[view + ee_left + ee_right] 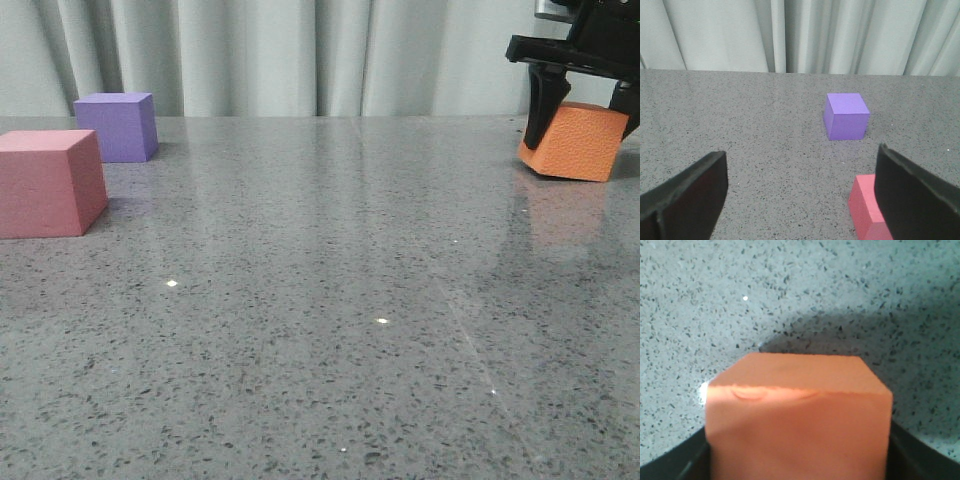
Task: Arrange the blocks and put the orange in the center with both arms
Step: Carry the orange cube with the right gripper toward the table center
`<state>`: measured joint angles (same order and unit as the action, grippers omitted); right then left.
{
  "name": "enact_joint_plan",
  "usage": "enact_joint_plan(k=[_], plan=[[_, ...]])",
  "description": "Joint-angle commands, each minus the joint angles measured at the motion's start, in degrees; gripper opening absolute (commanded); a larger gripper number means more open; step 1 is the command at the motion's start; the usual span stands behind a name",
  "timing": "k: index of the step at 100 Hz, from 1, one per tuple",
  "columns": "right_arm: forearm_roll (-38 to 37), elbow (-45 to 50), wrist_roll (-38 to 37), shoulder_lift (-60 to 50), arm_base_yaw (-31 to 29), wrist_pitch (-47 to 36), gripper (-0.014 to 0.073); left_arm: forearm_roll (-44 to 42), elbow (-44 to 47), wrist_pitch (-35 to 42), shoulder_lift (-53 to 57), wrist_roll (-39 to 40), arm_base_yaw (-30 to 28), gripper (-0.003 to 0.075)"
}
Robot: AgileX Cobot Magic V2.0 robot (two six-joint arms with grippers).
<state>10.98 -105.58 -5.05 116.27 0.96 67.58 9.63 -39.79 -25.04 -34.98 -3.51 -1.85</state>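
My right gripper is shut on the orange cube at the far right of the table. It holds the cube tilted, with the low corner at or just above the surface. In the right wrist view the orange cube fills the space between the dark fingers. The pink cube sits at the left edge, with the purple cube behind it. My left gripper is open and empty, out of the front view. The pink cube lies by its one finger, and the purple cube is farther ahead.
The grey speckled table runs back to a pale curtain. Nothing else lies on the table between the left pair of cubes and the orange one.
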Motion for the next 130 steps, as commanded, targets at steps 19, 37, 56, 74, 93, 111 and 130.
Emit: enact_joint_plan(k=[19, 37, 56, 74, 93, 111, 130], plan=[[-1.9, -9.4, -2.4, -3.4, 3.8, 6.3, 0.0109, 0.9, -2.1, 4.2, -0.4, 0.2, -0.1, 0.0565], [-6.6, -15.5, -7.5, -3.3, 10.6, 8.4, 0.0109, 0.9, -2.1, 4.2, -0.4, 0.2, -0.1, 0.0565], [-8.2, -16.5, -12.3, -2.9, 18.2, 7.3, 0.0109, 0.9, -2.1, 4.2, -0.4, 0.2, -0.1, 0.0565], [-8.2, -16.5, -16.2, -1.3, 23.5, 6.1, 0.0109, 0.9, -2.1, 4.2, -0.4, 0.2, -0.1, 0.0565], [-6.4, -16.5, -17.2, 1.4, 25.8, 5.6, 0.0109, 0.9, -2.1, 4.2, -0.4, 0.2, -0.1, 0.0565], [-3.7, -16.5, -20.2, 3.2, 25.9, 5.1, 0.0111, 0.9, -2.1, 4.2, -0.4, 0.2, -0.1, 0.0565], [-3.7, -16.5, -20.3, 3.3, 25.9, 5.0, 0.0184, 0.9, -2.1, 4.2, -0.4, 0.2, -0.1, 0.0565]])
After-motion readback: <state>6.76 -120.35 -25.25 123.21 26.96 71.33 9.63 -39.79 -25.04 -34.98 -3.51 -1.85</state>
